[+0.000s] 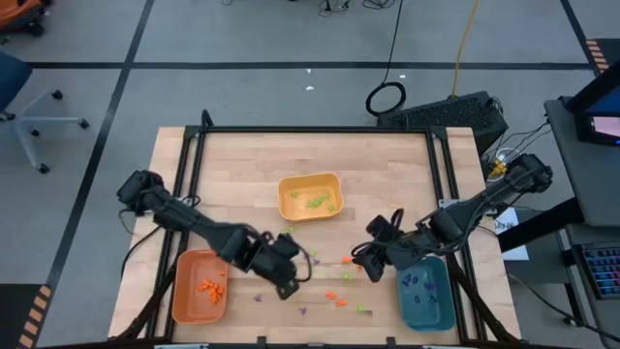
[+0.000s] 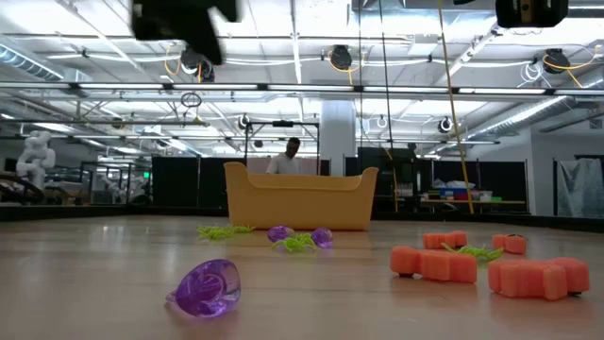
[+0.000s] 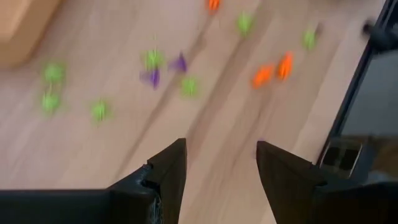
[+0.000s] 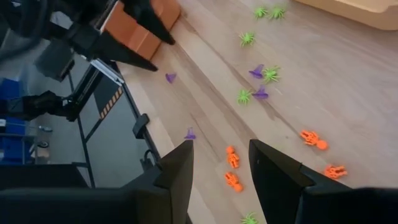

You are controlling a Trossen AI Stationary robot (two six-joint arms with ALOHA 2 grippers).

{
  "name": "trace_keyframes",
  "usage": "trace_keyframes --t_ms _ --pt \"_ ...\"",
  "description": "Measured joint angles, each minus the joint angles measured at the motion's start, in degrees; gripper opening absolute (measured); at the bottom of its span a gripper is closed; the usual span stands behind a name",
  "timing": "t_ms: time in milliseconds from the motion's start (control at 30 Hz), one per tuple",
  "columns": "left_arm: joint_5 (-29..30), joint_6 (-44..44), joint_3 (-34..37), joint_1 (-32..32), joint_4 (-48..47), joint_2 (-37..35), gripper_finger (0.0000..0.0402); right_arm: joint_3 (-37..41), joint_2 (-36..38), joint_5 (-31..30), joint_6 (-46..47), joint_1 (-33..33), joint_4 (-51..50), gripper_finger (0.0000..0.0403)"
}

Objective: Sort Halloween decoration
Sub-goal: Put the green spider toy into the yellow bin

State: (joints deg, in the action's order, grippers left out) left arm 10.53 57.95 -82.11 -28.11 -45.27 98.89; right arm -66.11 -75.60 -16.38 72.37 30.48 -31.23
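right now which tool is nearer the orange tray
Left. The left tool hangs just beside the orange tray, off its inner edge. The right tool is across the table, next to the teal tray.

free: table centre (image 1: pixel 387 184) | obstacle: yellow tray (image 1: pixel 310 197)

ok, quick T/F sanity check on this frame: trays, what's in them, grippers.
1. The orange tray holds orange pieces. True.
2. The yellow tray is empty. False: green pieces lie in it.
3. The left gripper holds a purple piece. False: its fingers stand open with nothing between them.
4. The teal tray holds purple pieces. True.
5. The right gripper is shut. False: its fingers stand open, empty.
6. Loose pieces lie on the table between the trays. True.
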Motion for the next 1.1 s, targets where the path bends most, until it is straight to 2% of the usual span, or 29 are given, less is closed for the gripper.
trace_keyframes --t_ms 167,333,567,700,867,933,1100 --pt "0.07 -2.84 -0.07 2.67 8.21 1.41 0.0192 0.00 -0.30 -0.08 0.39 0.19 0.27 0.0141" --pt "0.27 -1.84 -0.07 4.18 16.39 3.30 0.0192 -0.01 -0.30 -1.42 0.42 1.14 0.72 0.0141" --pt "-1.45 2.99 -0.07 4.05 20.69 4.63 0.0192 -0.07 -2.85 -1.43 -1.30 2.32 -4.45 0.0142" --pt "-1.47 3.55 -0.07 3.39 20.54 4.50 0.0192 -0.07 -6.39 -0.97 -1.04 2.04 -2.91 0.0151" --pt "-4.76 6.42 -0.07 2.86 20.21 4.40 0.0192 -0.07 -11.58 2.19 1.66 1.54 -1.92 0.0179" --pt "-5.41 8.57 -0.07 2.45 19.19 4.01 0.0192 -0.07 -13.42 5.58 4.57 0.95 -1.97 0.0188" --pt "-1.21 11.45 -0.07 -0.26 16.43 1.80 0.0192 -0.07 -17.97 13.38 9.03 -0.50 -1.72 0.0198"
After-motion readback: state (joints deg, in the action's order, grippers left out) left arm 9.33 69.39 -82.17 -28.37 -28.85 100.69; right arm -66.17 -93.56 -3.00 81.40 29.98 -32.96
